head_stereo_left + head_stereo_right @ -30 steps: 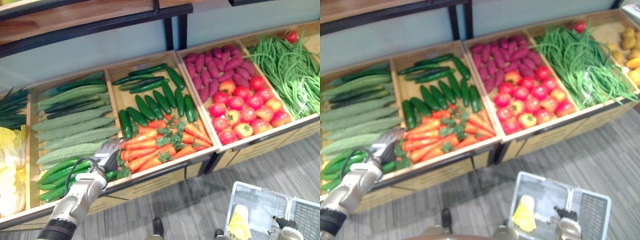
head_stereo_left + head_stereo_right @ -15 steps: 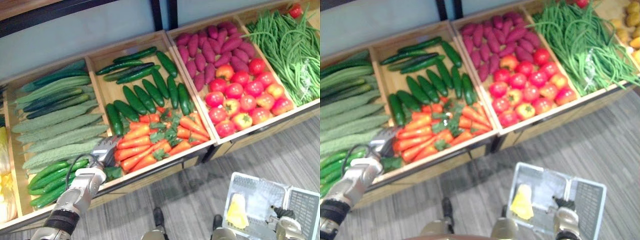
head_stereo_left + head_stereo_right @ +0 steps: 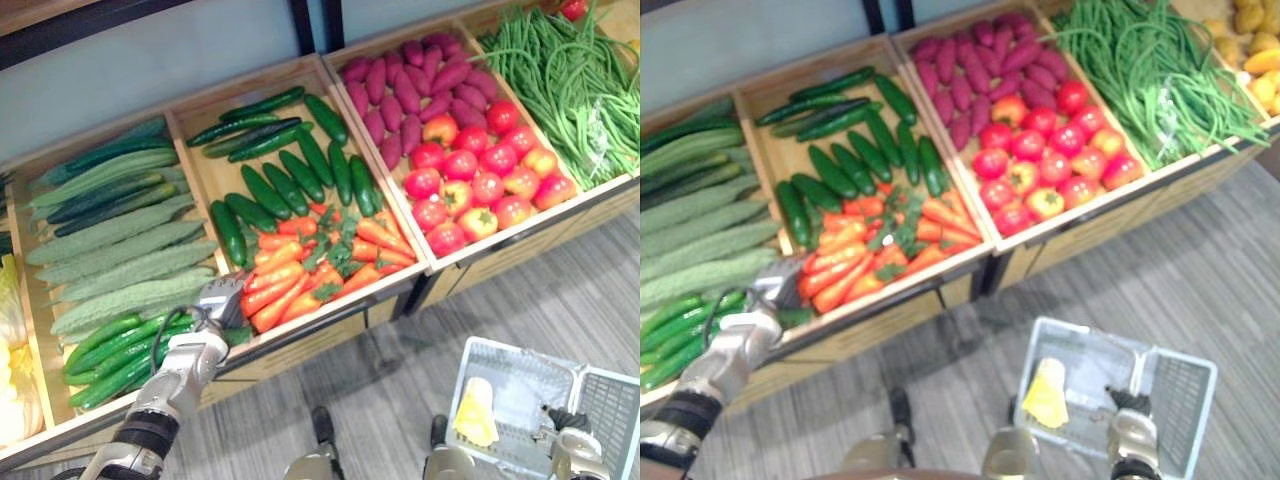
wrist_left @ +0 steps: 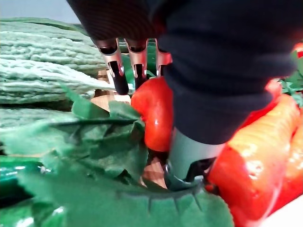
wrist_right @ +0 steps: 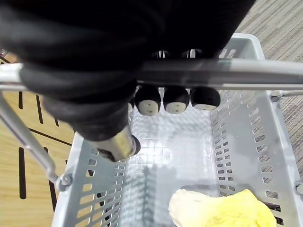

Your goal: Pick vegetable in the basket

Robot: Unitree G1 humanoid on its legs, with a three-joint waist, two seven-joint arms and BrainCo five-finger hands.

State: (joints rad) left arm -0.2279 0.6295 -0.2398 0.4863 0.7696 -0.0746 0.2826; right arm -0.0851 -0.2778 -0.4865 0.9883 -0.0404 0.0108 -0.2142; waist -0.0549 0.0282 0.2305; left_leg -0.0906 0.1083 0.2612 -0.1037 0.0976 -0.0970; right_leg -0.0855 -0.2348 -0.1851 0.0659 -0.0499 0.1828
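**A:** While the silver left hand (image 3: 218, 300) was down in the near corner of the open wooden crate (image 3: 205, 185), what was it closing on?

**B:** An orange carrot with green leaves (image 4: 154, 113). Its dark-tipped fingers (image 4: 118, 78) and thumb were still spread wide, just starting to close. So the carrot was not yet pinched, and it lay among the other carrots (image 3: 310, 265), not yet lifted.

**A:** Why that corner?

**B:** I judged it the closest reach, and the end carrot offered a free side for the fingers.

**A:** And the right hand (image 5: 176, 99)?

**B:** Its fingers were wrapped round the grey metal handle (image 5: 213, 73) of the pale grey plastic basket (image 5: 239, 137). The basket was down by the floor, well apart from the crate, probably to leave the left arm room. 1 pale yellow item (image 5: 222, 208) lay inside.

**A:** So the carrot had yet to travel?

**B:** Yes. The grip, the lift and the carry across remained.
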